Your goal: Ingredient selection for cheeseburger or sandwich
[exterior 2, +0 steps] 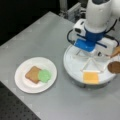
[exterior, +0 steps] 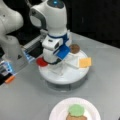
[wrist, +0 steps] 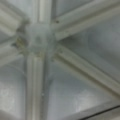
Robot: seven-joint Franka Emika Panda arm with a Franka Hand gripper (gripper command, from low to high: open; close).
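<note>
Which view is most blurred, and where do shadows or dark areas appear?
Wrist view: most blurred, filled by the tray hub and dividers, no gripper visible. In both front views: soft focus, black background at top. In a front view, a shadow lies under the tray; the plate looks evenly lit.

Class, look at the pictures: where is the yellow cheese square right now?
The yellow cheese square lies in a compartment of the white segmented tray, at its near edge in a front view, beside the brown patty and below the gripper.
</note>
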